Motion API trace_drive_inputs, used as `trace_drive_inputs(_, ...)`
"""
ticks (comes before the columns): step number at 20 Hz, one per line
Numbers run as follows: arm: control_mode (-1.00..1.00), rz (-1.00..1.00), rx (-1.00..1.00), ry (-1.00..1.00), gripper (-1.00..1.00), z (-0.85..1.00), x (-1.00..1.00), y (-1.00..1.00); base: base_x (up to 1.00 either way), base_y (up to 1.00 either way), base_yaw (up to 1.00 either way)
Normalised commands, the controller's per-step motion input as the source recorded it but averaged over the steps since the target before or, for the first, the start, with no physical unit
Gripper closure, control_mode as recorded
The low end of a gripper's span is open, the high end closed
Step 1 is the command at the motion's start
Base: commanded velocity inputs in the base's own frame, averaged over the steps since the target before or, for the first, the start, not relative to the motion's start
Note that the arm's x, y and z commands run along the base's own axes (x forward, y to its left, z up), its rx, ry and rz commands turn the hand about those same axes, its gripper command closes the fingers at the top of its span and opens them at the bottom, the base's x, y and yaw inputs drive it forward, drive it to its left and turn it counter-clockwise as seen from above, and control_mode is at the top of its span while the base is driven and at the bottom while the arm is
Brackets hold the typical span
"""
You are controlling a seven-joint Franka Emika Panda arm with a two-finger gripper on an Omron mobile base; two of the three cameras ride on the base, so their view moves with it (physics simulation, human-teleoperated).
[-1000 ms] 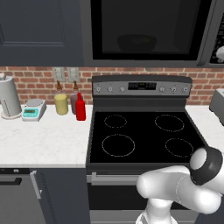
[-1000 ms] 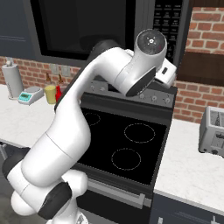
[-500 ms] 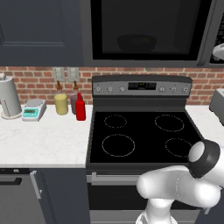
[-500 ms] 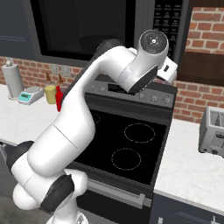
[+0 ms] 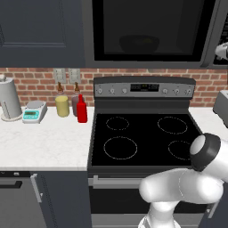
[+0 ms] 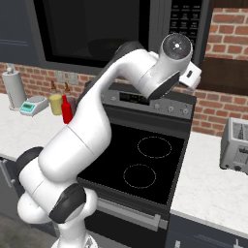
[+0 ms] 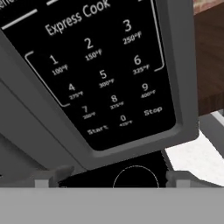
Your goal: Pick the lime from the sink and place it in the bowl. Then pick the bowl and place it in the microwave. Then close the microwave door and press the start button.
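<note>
The microwave [image 5: 147, 31] hangs above the stove with the microwave door [image 6: 92, 29] shut. Through the door's dark window I make out the black bowl [image 5: 139, 43] inside, with a faint yellow-green spot in it that could be the lime. The sink is out of view. My gripper [image 7: 116, 179] is open, its fingertips [image 7: 48, 177] wide apart, close in front of the button panel [image 6: 186, 19] on the microwave's right. In the hand view the Start button [image 7: 97, 130] sits just above and left of the gap between the tips, with the Stop button [image 7: 153, 111] to its right.
Below is a black stove [image 5: 142, 138] with several burners. On the left counter [image 5: 44, 142] stand a red bottle [image 5: 82, 109], a yellow jar [image 5: 62, 106], a small scale [image 5: 34, 111] and a paper towel roll [image 5: 10, 98]. A toaster [image 6: 235, 145] stands on the right counter.
The wrist has crept a little to the right and closer to the button panel. The jaws stay wide apart. Nothing else has moved.
</note>
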Motion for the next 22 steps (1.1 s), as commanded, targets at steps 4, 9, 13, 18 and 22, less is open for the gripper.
trace_drive_inputs(4,-1.00,0.00,0.00,-0.06,1.00,0.00,0.19,-0.03,0.00,0.00,0.00)
trace_drive_inputs(9,-1.00,0.00,0.00,-0.08,1.00,0.00,0.09,-0.22,0.00,0.00,0.00)
trace_drive_inputs(13,-1.00,0.00,0.00,-0.08,1.00,0.00,0.16,-0.07,0.00,0.00,0.00)
trace_drive_inputs(18,-1.00,0.00,0.00,-0.11,1.00,0.00,0.15,-0.01,0.00,0.00,0.00)
trace_drive_inputs(22,-1.00,0.00,0.00,-0.12,1.00,0.00,0.18,0.00,0.00,0.00,0.00)
